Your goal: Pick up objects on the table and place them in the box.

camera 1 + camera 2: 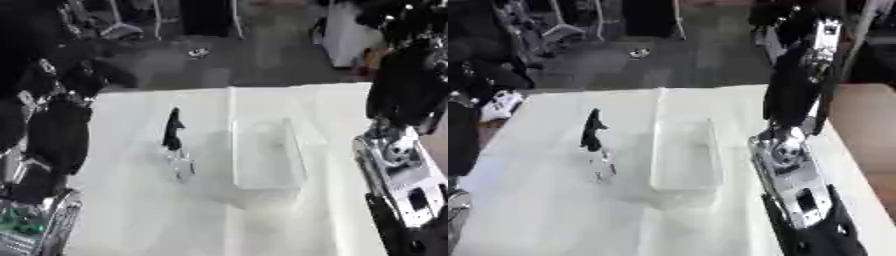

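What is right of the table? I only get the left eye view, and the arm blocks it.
Observer: A brown surface lies beside the table there.
Operator: And where does that right arm end?
Observer: In a black right hand, high by the table's near right edge. The right eye view shows more of it.

White table all over — the box on it is clear, see-through plastic. Toward the left edge there's a black object with a shiny metal end — arms black and silver.
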